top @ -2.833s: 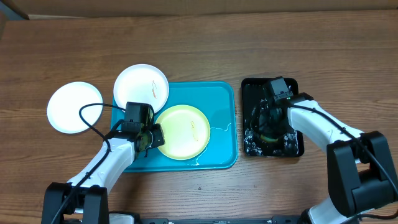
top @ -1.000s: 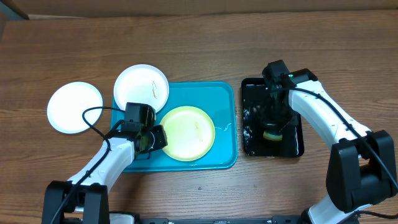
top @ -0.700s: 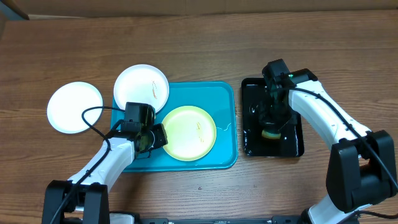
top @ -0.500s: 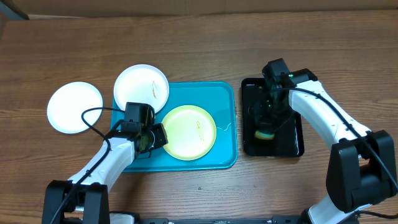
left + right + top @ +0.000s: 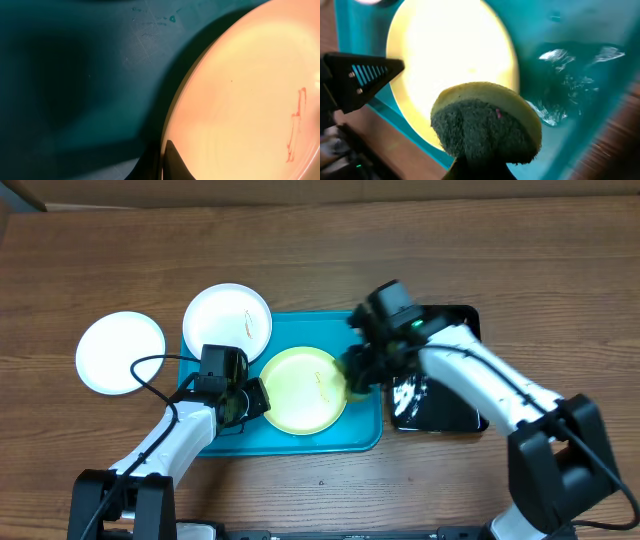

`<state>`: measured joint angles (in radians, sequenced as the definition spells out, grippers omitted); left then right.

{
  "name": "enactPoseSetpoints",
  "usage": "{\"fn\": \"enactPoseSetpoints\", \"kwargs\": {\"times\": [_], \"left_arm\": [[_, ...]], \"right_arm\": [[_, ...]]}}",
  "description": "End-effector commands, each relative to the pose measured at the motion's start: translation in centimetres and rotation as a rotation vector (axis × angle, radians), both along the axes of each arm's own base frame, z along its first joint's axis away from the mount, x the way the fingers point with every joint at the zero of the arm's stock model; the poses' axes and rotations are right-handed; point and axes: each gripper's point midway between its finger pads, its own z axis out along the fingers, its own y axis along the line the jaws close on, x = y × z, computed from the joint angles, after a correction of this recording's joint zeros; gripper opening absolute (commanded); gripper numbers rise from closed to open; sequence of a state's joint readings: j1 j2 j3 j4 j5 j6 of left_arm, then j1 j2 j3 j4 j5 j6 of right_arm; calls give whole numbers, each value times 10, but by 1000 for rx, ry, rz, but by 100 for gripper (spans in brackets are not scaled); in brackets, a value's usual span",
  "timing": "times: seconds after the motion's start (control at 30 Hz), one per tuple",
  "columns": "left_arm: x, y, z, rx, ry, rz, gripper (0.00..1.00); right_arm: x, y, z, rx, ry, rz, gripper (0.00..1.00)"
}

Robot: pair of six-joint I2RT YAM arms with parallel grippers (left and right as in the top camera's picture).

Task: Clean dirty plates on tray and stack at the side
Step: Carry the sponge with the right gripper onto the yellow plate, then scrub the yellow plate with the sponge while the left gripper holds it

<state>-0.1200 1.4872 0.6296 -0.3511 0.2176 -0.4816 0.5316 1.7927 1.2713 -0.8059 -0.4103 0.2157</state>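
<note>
Overhead: left gripper (image 5: 254,401) clamped on yellow-green plate (image 5: 305,392) rim at 9 o'clock, plate sits inside cyan tray (image 5: 355,330); right gripper (image 5: 358,368) squeezing scrub sponge (image 5: 482,125) at plate's 3 o'clock edge.

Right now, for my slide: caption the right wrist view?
A sponge held over the yellow-green plate on the wet blue tray, left jaws pinching its rim.

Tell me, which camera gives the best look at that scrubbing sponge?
The right wrist view: the sponge fills the foreground, its yellow body and dark scouring face clear. Overhead, the right arm mostly hides it. The left wrist view shows none of it.
</note>
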Motion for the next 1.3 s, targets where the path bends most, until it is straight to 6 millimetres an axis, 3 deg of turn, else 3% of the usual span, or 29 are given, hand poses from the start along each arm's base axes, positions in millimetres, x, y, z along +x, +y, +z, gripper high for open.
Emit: {"fn": "enactPoseSetpoints", "kwargs": {"times": [0.0, 0.23, 0.5, 0.57, 0.6, 0.67, 0.73, 0.9, 1.07, 1.27], "left_arm": [[-10, -2, -10, -12, 45, 9, 4], [-10, -2, -10, -12, 45, 9, 5], [-10, -2, -10, -12, 45, 9, 4], [-10, -2, -10, -12, 45, 9, 4], [-10, -2, -10, -12, 45, 9, 4], [-10, -2, -10, -12, 45, 9, 4], [-10, -2, -10, -12, 45, 9, 4], [-10, -2, -10, -12, 46, 9, 4], [-10, -2, -10, -12, 46, 9, 4], [-11, -2, -10, -11, 50, 9, 4]], "right_arm": [[6, 2, -6, -139, -104, -55, 4], [15, 26, -7, -229, -298, -28, 4], [18, 35, -30, -250, -298, -12, 4], [17, 35, -37, -258, -284, -8, 15], [16, 35, -39, -260, -283, -7, 31], [17, 36, -39, -261, -285, -6, 51], [17, 35, -39, -261, -286, -7, 59], [16, 35, -39, -265, -283, -4, 54], [23, 34, -44, -290, -314, -18, 30], [17, 34, -64, -321, -280, 2, 23]]}}
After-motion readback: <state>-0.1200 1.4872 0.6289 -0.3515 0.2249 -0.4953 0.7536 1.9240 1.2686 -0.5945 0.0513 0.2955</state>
